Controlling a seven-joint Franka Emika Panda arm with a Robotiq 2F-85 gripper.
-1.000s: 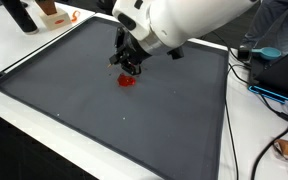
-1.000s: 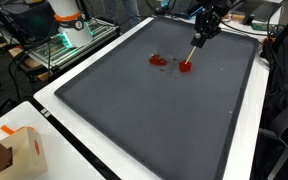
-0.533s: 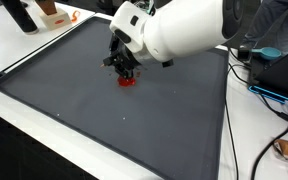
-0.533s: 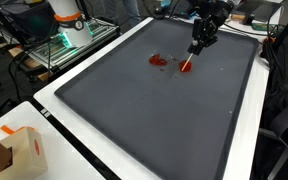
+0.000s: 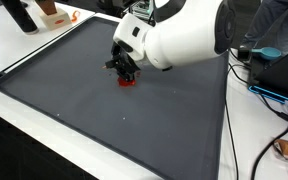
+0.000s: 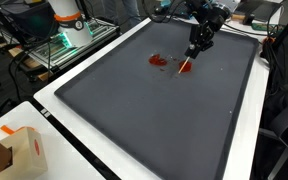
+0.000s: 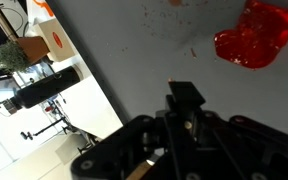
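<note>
A wide dark grey mat (image 5: 104,125) (image 6: 134,120) covers the table. On it lies a glossy red blob (image 5: 127,82) (image 7: 254,35), with a red smear (image 6: 158,60) beside it. My gripper (image 5: 127,68) (image 6: 196,45) (image 7: 184,98) hangs just above the blob, its fingers together. A thin pale stick (image 6: 188,60) slants from the fingers down to the mat, and its tip is beside the red blob (image 6: 183,68). In the wrist view a wood-coloured piece (image 7: 139,170) shows under the dark gripper body, and the blob lies ahead to the right.
An orange-and-white box (image 5: 54,14) (image 7: 56,40) and a dark bottle (image 5: 19,15) stand beyond the mat's far corner. Cables and blue gear (image 5: 269,70) lie along one side. The box (image 6: 22,150) sits near a mat corner, with a robot base (image 6: 69,22) behind.
The arm has moved slightly over the mat and the wrist has turned. The gripper came slightly lower, so the stick leans more. The red blob and smear stay put.
</note>
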